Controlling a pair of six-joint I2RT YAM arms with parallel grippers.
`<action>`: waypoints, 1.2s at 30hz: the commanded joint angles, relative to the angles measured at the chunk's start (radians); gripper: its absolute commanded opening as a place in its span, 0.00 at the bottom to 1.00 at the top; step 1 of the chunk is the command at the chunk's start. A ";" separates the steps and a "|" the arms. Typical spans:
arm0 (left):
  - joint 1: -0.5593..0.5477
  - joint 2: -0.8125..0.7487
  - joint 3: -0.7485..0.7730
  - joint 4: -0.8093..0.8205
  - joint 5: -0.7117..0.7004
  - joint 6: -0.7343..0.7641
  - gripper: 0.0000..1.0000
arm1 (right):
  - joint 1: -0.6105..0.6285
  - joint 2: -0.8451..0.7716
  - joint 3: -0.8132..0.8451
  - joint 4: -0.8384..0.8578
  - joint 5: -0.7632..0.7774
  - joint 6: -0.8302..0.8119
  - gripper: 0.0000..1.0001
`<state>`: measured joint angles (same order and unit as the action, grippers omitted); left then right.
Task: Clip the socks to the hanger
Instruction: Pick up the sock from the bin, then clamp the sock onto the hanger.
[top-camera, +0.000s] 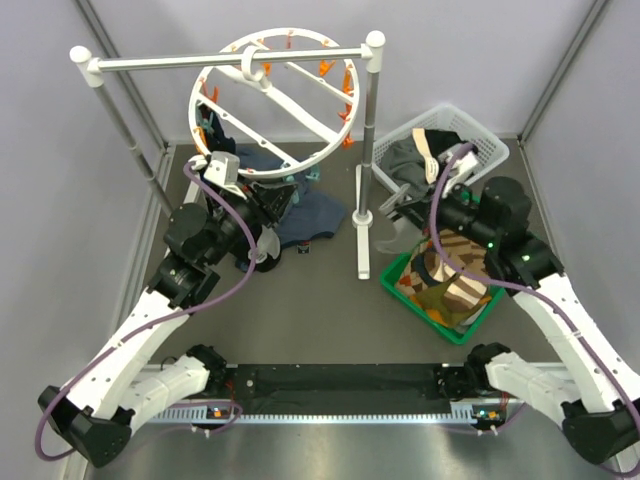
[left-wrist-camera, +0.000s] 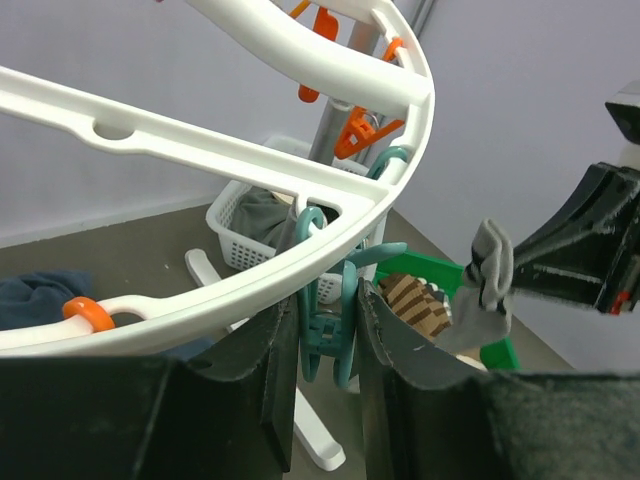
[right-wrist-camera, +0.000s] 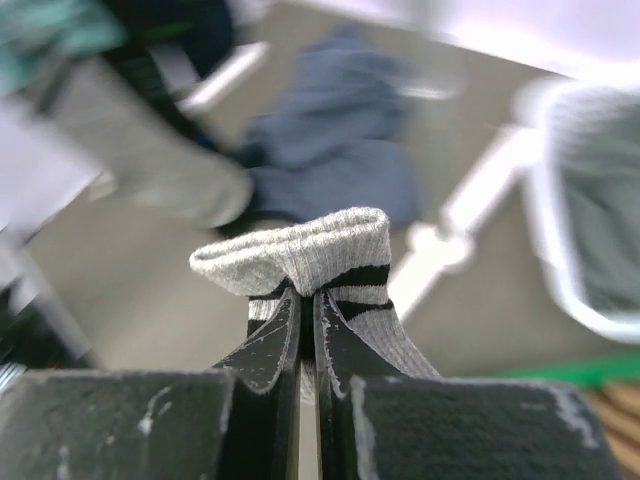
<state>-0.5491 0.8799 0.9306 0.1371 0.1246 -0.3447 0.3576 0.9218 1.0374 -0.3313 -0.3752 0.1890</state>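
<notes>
The white round hanger (top-camera: 270, 100) hangs from the rack bar; its rim crosses the left wrist view (left-wrist-camera: 230, 290). My left gripper (top-camera: 272, 195) is under the ring's near rim, and in the left wrist view (left-wrist-camera: 328, 300) its jaws squeeze a teal clip (left-wrist-camera: 330, 340) that hangs from the rim. My right gripper (right-wrist-camera: 308, 295) is shut on the cuff of a light grey sock (right-wrist-camera: 320, 245) with black stripes. In the left wrist view the right gripper (left-wrist-camera: 520, 265) holds that sock (left-wrist-camera: 490, 290) a short way to the right of the clip. Orange clips (left-wrist-camera: 355, 135) hang further round the ring.
A white straight-bar rack has its right post (top-camera: 367, 150) between the arms. A blue-grey garment (top-camera: 310, 215) lies under the hanger. A white basket (top-camera: 490, 145) of clothes stands at the back right. A green bin (top-camera: 400, 290) with brown striped fabric sits under the right arm.
</notes>
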 joint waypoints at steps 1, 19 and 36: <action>-0.002 0.016 0.065 0.001 0.084 -0.027 0.00 | 0.187 0.048 0.052 0.139 -0.068 -0.048 0.00; 0.000 0.013 0.066 0.015 0.141 -0.069 0.00 | 0.440 0.328 0.111 0.563 -0.106 0.056 0.00; -0.002 0.002 0.008 0.091 0.133 -0.128 0.00 | 0.460 0.394 0.131 0.635 -0.071 0.104 0.00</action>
<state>-0.5480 0.8928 0.9424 0.1806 0.2119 -0.4667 0.7994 1.3121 1.1152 0.2344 -0.4530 0.2760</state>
